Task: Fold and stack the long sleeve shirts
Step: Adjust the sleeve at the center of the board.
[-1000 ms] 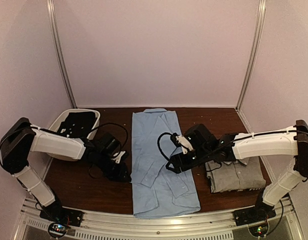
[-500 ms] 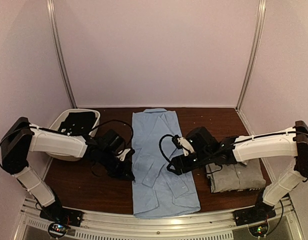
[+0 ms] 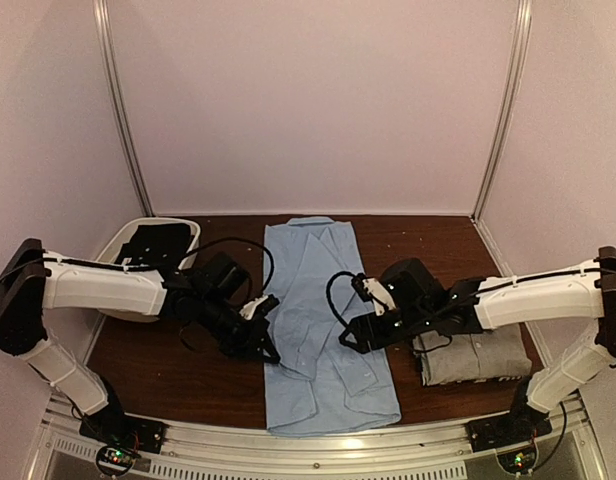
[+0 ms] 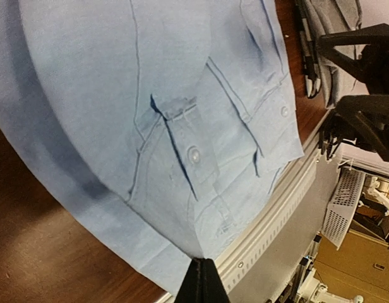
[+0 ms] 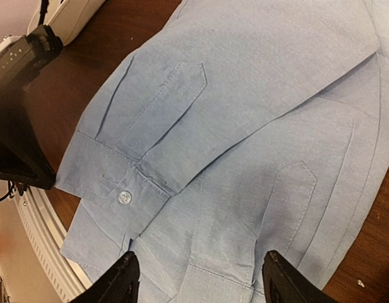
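Shirt [image 3: 310,268] light blue | long axis near-far | collar at far end

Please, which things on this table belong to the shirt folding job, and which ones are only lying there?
Belong to the job:
- light blue collared button-front cloth shirt, partly folded
- grey collared shirt, already folded

Only lying there:
- white plastic bin
- dark clothing inside that bin

light: dim, even | source: probably overhead | shadows: soft | top view: grainy | wrist views: sharp
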Motion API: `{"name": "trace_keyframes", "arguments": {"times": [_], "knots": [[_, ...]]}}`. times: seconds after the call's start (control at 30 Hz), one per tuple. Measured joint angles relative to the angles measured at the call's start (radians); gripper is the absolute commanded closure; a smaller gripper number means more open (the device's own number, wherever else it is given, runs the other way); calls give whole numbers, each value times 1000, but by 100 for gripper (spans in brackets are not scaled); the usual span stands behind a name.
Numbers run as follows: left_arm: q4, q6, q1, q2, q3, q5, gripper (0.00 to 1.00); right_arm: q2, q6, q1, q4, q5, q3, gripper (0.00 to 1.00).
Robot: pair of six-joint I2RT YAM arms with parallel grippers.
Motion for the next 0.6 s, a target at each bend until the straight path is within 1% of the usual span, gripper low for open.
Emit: {"name": "trace_keyframes", "arguments": {"times": [0.13, 0.27, 0.6], "knots": [[48, -57, 0, -48, -13, 63, 100, -18, 21, 0, 9, -7, -33, 33], [102, -116, -3, -84, -57, 114, 100, -50, 43, 0, 13, -11, -61, 33], [145, -163, -51, -94, -192, 112, 100, -99, 96, 34, 30, -2, -105, 34]]}}
